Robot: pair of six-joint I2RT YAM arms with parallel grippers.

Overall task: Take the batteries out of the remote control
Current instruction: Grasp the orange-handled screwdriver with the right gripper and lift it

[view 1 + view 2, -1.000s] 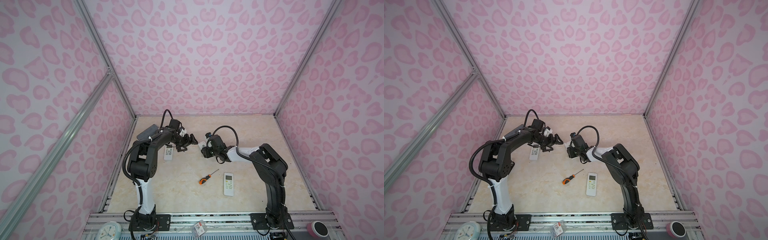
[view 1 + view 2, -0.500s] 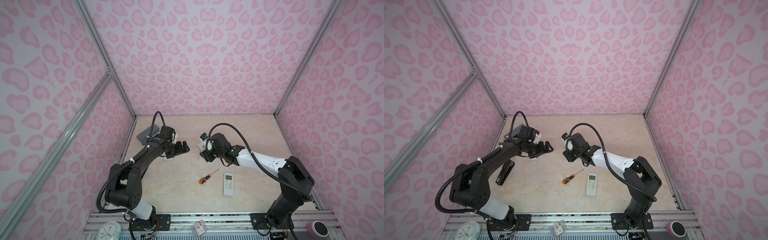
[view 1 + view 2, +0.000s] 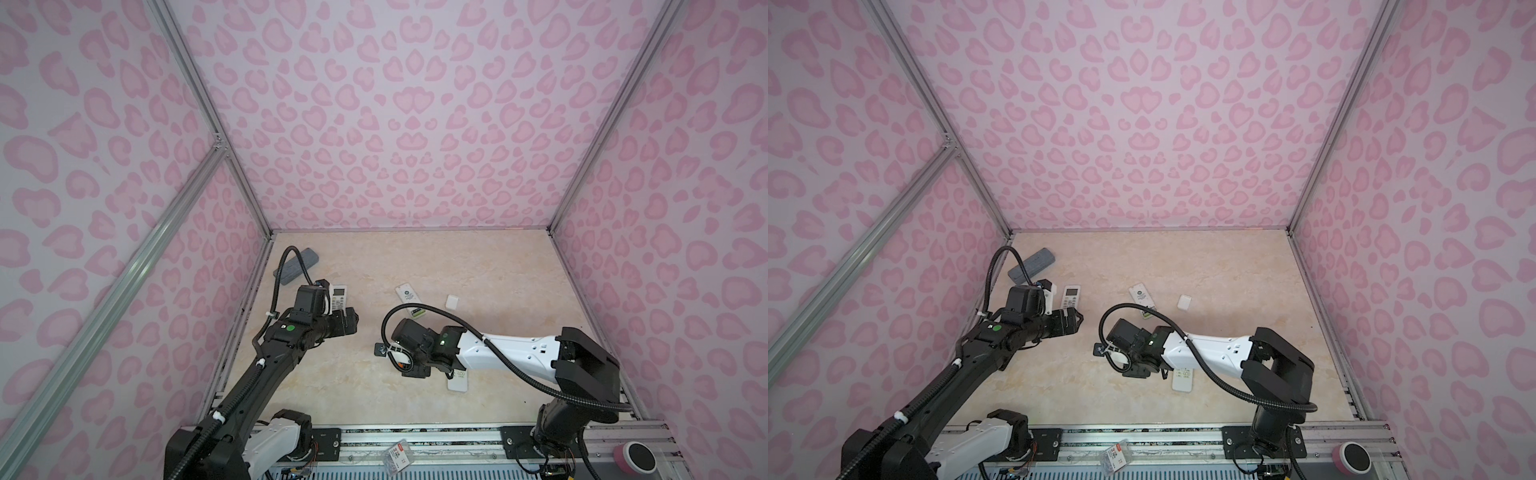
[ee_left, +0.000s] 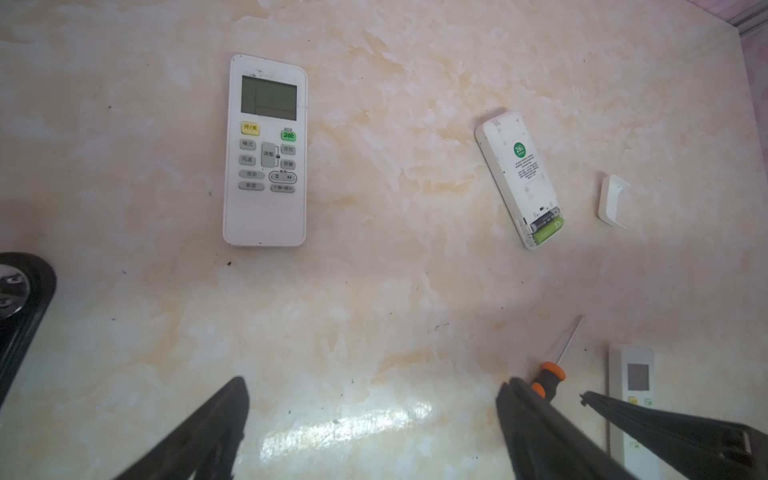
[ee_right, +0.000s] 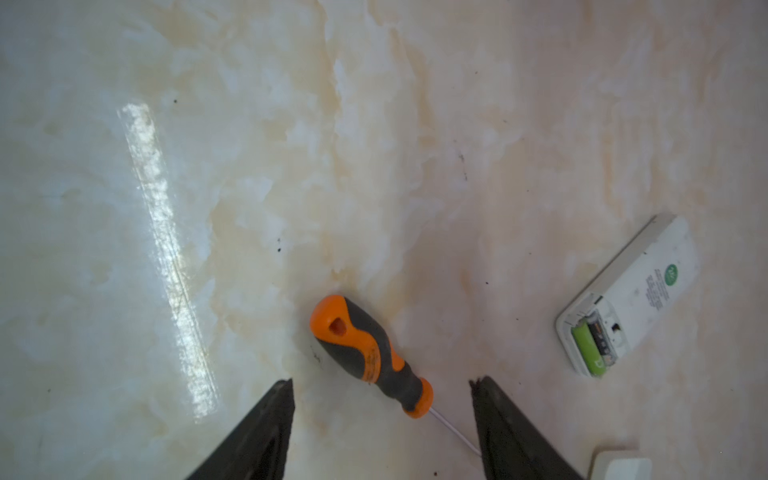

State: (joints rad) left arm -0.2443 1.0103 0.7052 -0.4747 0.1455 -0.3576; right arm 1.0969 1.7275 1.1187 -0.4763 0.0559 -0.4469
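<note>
The batteries (image 4: 547,224), one bright green and one dark, sit side by side in the bay at the near end of the remote (image 4: 519,174). The remote lies face down on the table (image 4: 395,291), a little beyond the middle, so the bay faces up and can be reached from above. Its cover (image 4: 613,201) is off and lies just to the right, apart from it, which is why both cells show. Nothing touches them, so the unloading proper is yet to begin. Nearer and more central lies the screwdriver (image 5: 365,353), flat on the table with its tip pointing right. The right gripper (image 5: 382,381) hangs over it with its jaws apart on either side of the handle and gripping nothing. I'd judge it means to take the tool and pry the cells out, since they sit snug and low. I cannot tell how high it hangs. The left gripper (image 4: 374,384) waits to the left with its jaws wide apart and empty, facing the remote, likely ready to steady it. A second remote (image 4: 266,153) lies face up at far left, closed.
</note>
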